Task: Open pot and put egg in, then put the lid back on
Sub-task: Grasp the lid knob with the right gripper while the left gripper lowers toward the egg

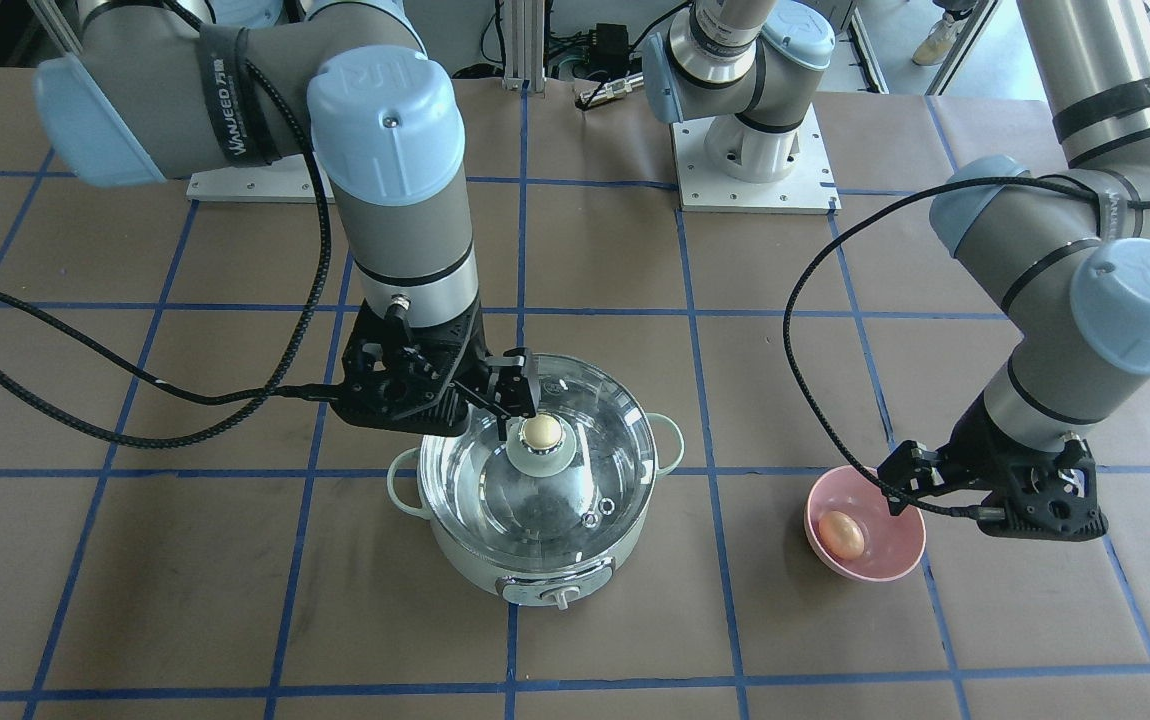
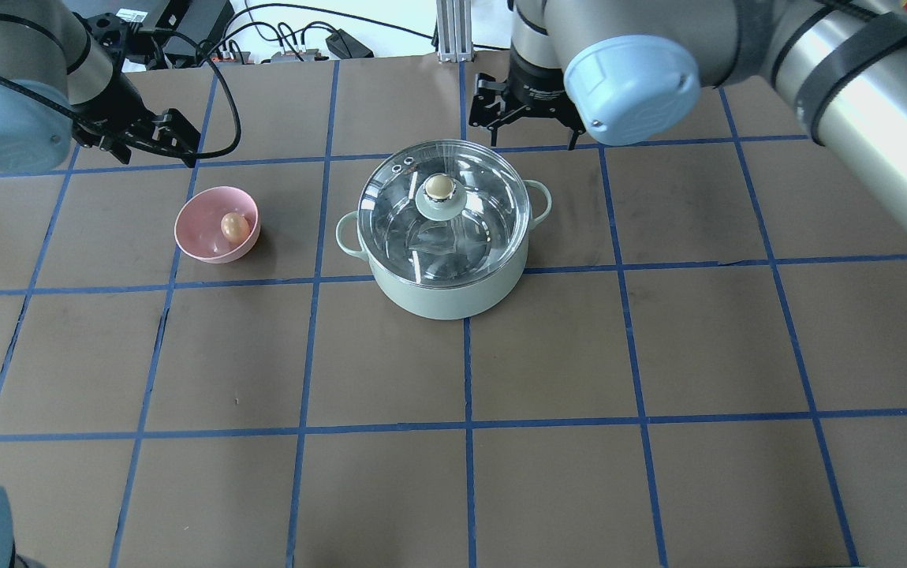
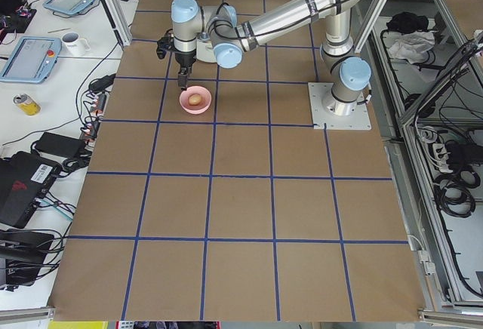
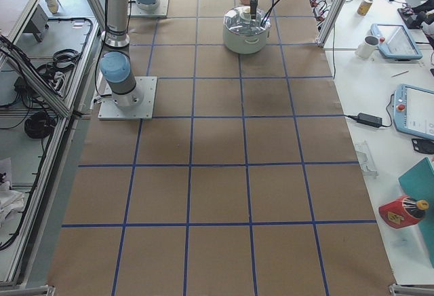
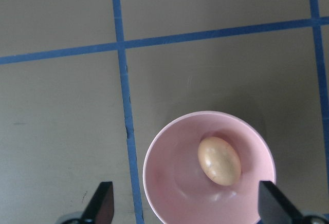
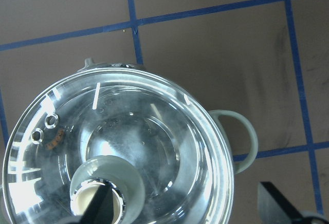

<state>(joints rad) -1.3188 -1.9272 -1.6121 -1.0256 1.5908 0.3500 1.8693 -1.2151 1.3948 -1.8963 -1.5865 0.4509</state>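
The mint-green pot [image 2: 438,296] stands mid-table with the glass lid [image 2: 473,229] on it, beige knob [image 2: 439,187] on top. The egg [image 2: 234,227] lies in a pink bowl [image 2: 201,237] to the pot's left. My right gripper [image 1: 517,392] is open, just above and behind the knob [image 1: 540,432]. In the right wrist view one fingertip [image 6: 97,208] overlaps the knob. My left gripper [image 5: 187,208] is open and hovers over the bowl [image 5: 169,183], with the egg [image 5: 219,160] between and ahead of its fingers. It touches neither.
The table is brown paper with a blue tape grid. The pot's control panel [image 1: 557,592] faces away from the robot. The right arm's black cable [image 1: 85,360] loops over the table. The arm bases [image 1: 750,150] stand at the robot's side.
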